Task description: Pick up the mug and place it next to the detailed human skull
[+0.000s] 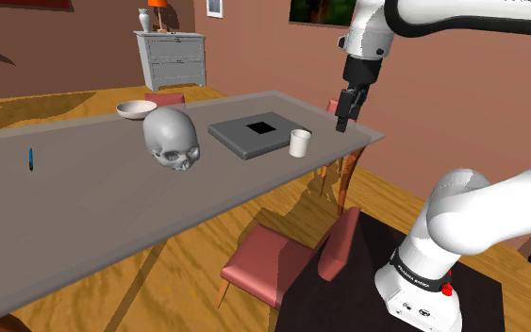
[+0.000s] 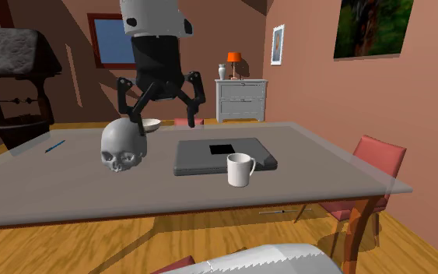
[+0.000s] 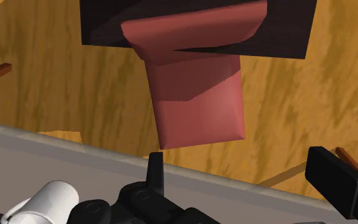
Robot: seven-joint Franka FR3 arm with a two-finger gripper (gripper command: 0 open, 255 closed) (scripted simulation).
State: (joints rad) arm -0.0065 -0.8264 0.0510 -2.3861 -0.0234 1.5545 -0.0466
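Note white mug (image 1: 299, 143) upright nr table (image 1: 84, 198) edge on stand side, just beside dark flat slab (image 1: 258, 135), handle twd second exterior view's right. Grey skull (image 1: 174, 138) approx mid-table, well apart from mug. Black gripper (image 2: 160, 113) up high over table's long edge on stand side, spread wide, holding nothing, clear of mug. Prob light, stiff, smooth-walled, so likely slippery; may chip if dropped. Best to pinch across body, one finger each side, or over rim wall, away from handle; keep upright.
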